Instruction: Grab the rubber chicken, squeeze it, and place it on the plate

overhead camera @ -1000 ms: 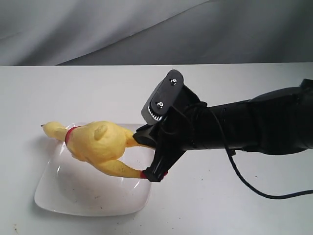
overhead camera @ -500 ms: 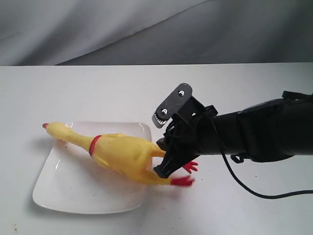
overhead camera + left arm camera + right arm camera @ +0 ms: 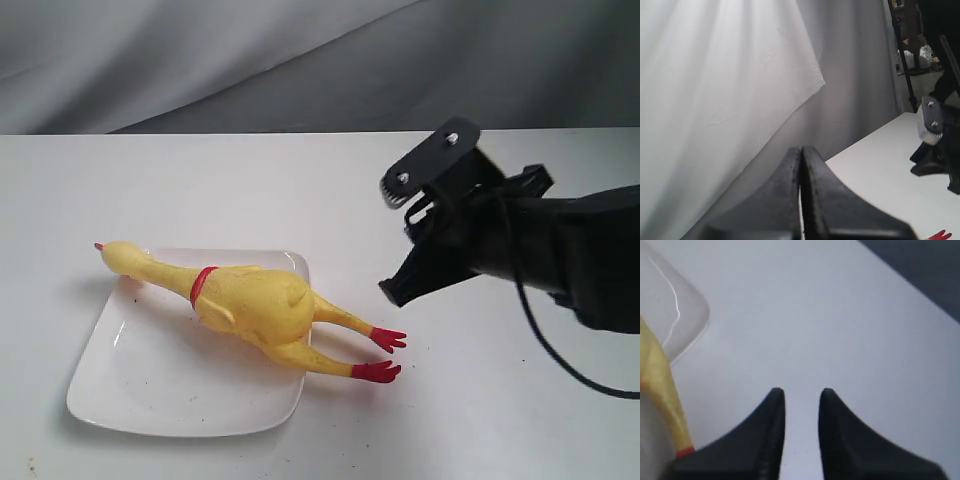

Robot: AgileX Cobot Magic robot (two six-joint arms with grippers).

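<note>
White table (image 3: 200, 180), grey drape (image 3: 300, 60) behind. Had the chicken (image 3: 255, 305) by the legs over the plate (image 3: 150, 400) a second back, then let go and pulled the right gripper (image 3: 395, 243) up and away, jaws spread and empty. Ended up lying flat, body on the plate, red feet (image 3: 385, 355) hanging past the rim onto the table. Kept the left gripper (image 3: 801, 165) pinched together, nowhere near. Looked basically done, maybe worth nudging the legs in
</note>
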